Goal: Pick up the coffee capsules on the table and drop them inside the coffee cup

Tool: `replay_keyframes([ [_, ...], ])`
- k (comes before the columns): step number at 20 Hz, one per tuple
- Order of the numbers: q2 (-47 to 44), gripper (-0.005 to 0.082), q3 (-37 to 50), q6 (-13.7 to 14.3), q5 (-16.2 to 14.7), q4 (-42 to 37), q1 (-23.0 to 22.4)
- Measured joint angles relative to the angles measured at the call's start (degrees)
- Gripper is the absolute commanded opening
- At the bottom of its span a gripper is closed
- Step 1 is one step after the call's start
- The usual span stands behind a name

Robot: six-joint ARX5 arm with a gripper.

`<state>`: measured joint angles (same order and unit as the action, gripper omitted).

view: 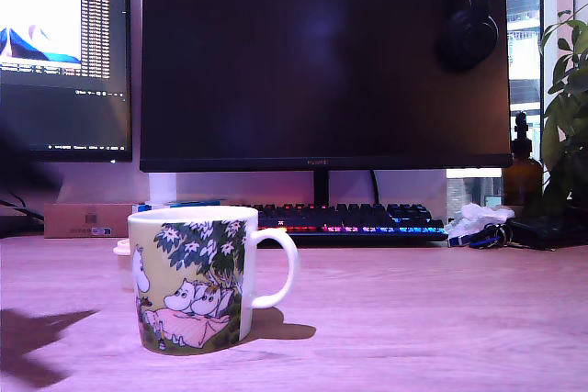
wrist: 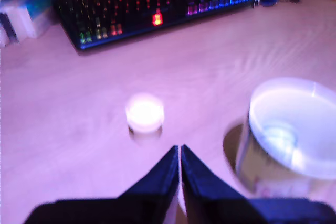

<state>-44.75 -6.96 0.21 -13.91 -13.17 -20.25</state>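
Broadly, the desk [view: 441, 319] spreads in light wood grain under everything, with a dark monitor [view: 322, 61] and a backlit keyboard [wrist: 152, 9] at its far edge, well beyond the hand [wrist: 180, 150]. In the exterior view the hand itself is a dark blur at the left edge; its dark shadow lies on the desk below it. The coffee cup [view: 191, 277] stands upright on the desk, handle toward the exterior view's right, and in the wrist view it sits close beside the hand, its pale inside [wrist: 294, 127] open to the camera; whether anything lies in it is too blurred to tell. The hand is closed, its two dark fingers [wrist: 163, 174] meeting at the tips with nothing between them. Just ahead of those tips one whitish coffee capsule [wrist: 145, 113] rests on the desk, apart from the cup and not touching the hand.
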Motion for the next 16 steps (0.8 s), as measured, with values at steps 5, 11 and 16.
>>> replay_keyframes([
  [5, 0.0, -0.001, 3.1, 0.0, 0.0, -1.6, 0.7],
  [11, 0.0, -0.0005, 3.1, 0.0, 0.5, -1.9, 0.8],
  [16, -3.3, 0.0484, 3.1, 0.0, 1.1, -6.7, 0.8],
])
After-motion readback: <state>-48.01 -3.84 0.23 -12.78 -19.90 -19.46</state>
